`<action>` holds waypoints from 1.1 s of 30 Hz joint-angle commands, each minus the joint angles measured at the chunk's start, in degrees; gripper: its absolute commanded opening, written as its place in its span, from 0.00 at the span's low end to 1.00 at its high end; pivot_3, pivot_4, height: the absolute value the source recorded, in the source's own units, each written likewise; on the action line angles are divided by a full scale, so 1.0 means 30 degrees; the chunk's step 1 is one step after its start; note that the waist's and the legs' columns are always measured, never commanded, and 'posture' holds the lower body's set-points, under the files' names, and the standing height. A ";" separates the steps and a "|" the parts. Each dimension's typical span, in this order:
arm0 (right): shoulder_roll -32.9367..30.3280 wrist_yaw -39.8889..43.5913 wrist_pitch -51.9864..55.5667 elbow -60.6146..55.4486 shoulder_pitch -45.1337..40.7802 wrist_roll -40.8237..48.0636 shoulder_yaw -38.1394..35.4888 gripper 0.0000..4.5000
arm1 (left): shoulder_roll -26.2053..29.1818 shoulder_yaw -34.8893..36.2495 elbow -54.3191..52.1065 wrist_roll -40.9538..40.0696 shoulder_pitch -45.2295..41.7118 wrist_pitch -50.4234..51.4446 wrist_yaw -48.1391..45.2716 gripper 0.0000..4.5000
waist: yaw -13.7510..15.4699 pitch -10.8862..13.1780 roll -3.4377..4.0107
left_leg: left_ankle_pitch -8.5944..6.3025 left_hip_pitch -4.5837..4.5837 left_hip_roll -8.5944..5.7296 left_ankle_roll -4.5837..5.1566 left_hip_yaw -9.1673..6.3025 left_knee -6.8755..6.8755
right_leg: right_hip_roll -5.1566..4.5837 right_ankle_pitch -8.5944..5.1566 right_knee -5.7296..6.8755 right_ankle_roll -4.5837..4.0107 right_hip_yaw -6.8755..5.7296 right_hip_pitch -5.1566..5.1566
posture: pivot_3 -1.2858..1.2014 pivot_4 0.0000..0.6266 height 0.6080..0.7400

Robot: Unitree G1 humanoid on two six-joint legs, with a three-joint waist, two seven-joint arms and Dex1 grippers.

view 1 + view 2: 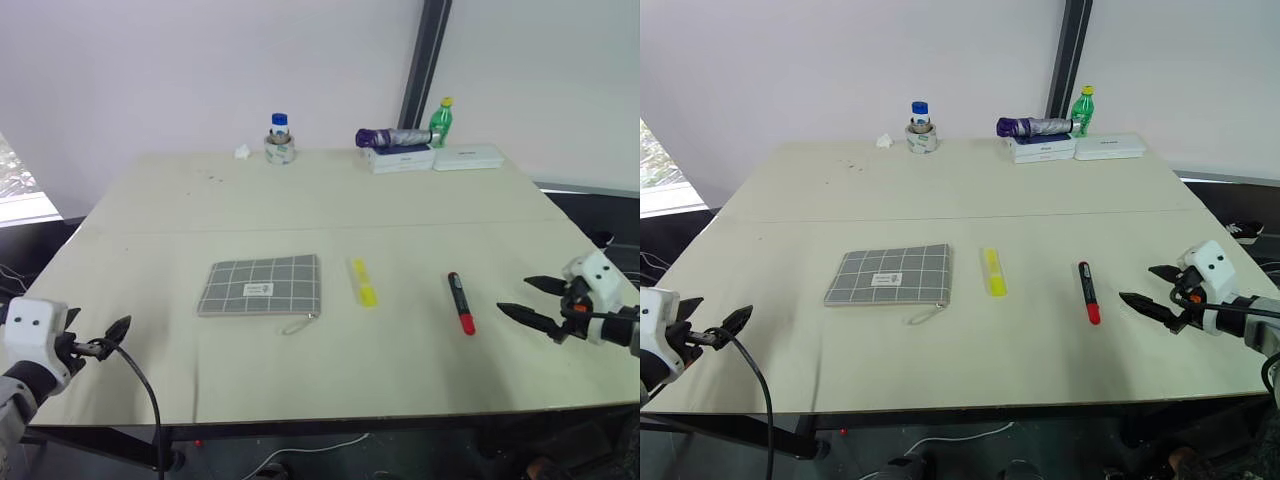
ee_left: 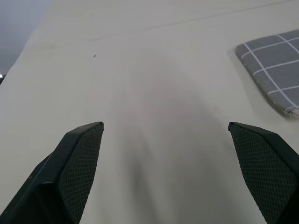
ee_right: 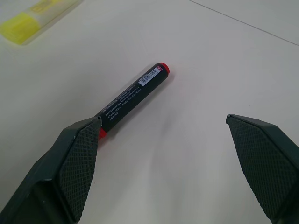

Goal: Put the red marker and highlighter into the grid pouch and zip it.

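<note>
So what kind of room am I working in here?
Probably an office or lab test space: a big plain table against a bare white wall, with a folded umbrella, green bottle and white boxes stashed along its far edge.

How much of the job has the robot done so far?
Nothing is done yet. The red marker and the highlighter both lie on the table, outside the grid pouch. The pouch lies flat; I cannot tell if its zip is open. The left gripper and right gripper are open and hold nothing. Left to do: pick up both pens, put them in, zip it.
</note>
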 commanded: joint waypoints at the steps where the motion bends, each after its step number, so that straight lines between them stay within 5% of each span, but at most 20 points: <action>1: -0.0007 0.0050 -0.0452 -0.0054 -0.0344 0.0217 -0.0328 0.99 | 0.0225 0.0590 -0.0670 -0.0180 0.0039 -0.0149 0.0073 1.00 | 0.0000 0.0000 0.0000 | 0.0000 0.0000 0.0000 0.0000 0.0000 0.0000 | 0.0000 0.0000 0.0000 0.0000 0.0001 0.0000 | 0.52 0.24 1.00; 13: 0.0543 -0.0248 -0.0319 -0.0899 -0.1434 0.0262 0.0544 0.99 | 0.0008 -0.0206 -0.0938 -0.0302 -0.0589 -0.0305 0.0324 1.00 | -0.0016 0.0000 0.0000 | 0.0000 0.0000 0.0000 0.0000 -0.0001 0.0000 | 0.0004 0.0001 0.0000 0.0001 0.0001 -0.0001 | 0.52 0.24 1.00; 20: 0.3035 -0.2024 0.1973 -0.4859 -0.3574 0.0956 0.2739 0.99 | 0.0548 -0.2771 -0.0897 0.2124 -0.0384 -0.2978 -0.0565 1.00 | -0.0031 -0.0001 0.0003 | 0.0001 -0.0001 0.0007 -0.0002 0.0005 -0.0005 | 0.0014 0.0001 0.0003 0.0001 0.0016 -0.0012 | 0.52 0.24 1.00; 23: 0.4308 -0.3316 0.2866 -0.6075 -0.4282 0.0873 0.3801 0.83 | 0.1136 -0.3415 0.0108 0.3116 -0.0943 -0.4362 -0.1011 1.00 | 0.0079 0.0001 -0.0007 | -0.0004 -0.0017 -0.0005 0.0006 -0.0009 -0.0006 | 0.0001 0.0003 -0.0007 0.0004 0.0005 -0.0016 | 0.52 0.24 1.00; 30: 0.6387 -0.5706 0.4871 -0.7867 -0.5354 -0.0115 0.6576 0.00 | 0.3077 -0.5214 0.3879 0.6814 -0.2345 -0.9361 -0.1394 1.00 | -0.0003 0.0002 -0.0004 | -0.0004 -0.0017 -0.0013 0.0005 -0.0017 -0.0028 | -0.0008 0.0001 -0.0008 0.0000 0.0002 -0.0031 | 0.52 0.24 1.00; 33: 0.7772 -0.7467 0.6187 -0.7653 -0.6299 -0.0990 0.7882 0.00 | 0.3890 -0.6253 0.6052 0.8458 -0.3365 -1.2177 -0.1361 1.00 | -0.0085 0.0001 -0.0004 | -0.0004 -0.0019 -0.0006 0.0004 -0.0017 -0.0046 | 0.0004 0.0009 -0.0005 0.0012 0.0008 -0.0056 | 0.52 0.24 1.00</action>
